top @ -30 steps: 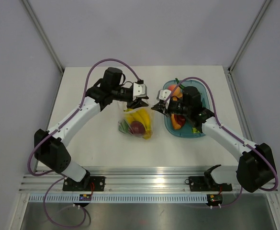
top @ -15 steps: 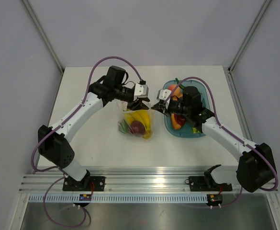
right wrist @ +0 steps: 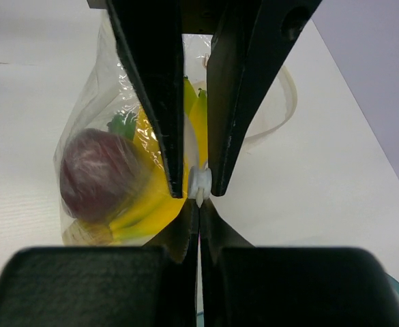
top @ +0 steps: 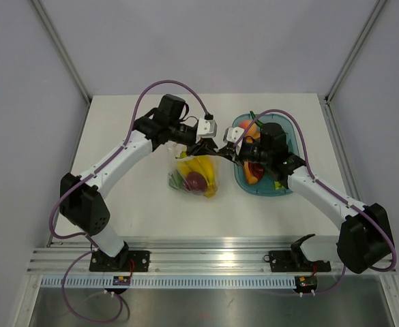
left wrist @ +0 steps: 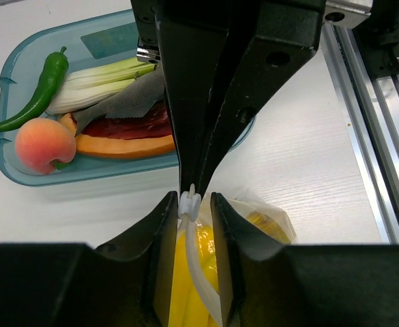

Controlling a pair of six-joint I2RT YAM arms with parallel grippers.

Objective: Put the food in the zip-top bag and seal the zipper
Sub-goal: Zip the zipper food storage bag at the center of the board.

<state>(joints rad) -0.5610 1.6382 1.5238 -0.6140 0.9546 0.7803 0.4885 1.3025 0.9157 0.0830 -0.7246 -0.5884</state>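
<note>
The zip-top bag [top: 194, 176] lies mid-table holding food: a yellow banana bunch [top: 200, 167], a dark red apple [top: 195, 181] and a green piece. My right gripper [right wrist: 199, 204] is shut on the bag's mouth edge, just past the white slider [right wrist: 200, 182]. Facing it, my left gripper [left wrist: 189, 199] straddles that slider [left wrist: 189, 204]. Its jaws are narrow, with a small gap still showing on one side. The zipper [left wrist: 194, 269] runs as a white strip back between the left fingers. From above, the left gripper [top: 208, 146] and right gripper [top: 221, 152] meet tip to tip over the bag's right corner.
A teal oval tray [top: 260, 193] sits right of the bag, under the right arm. In the tray [left wrist: 8, 170] are a peach [left wrist: 43, 144], a green chilli [left wrist: 46, 78], a leek [left wrist: 100, 82] and an orange melon slice [left wrist: 124, 145]. Aluminium rails run along the near edge.
My left arm has swung right along the bag's mouth until its fingers meet the right gripper, and its jaws have narrowed around the slider. The right arm and bag stayed put.
</note>
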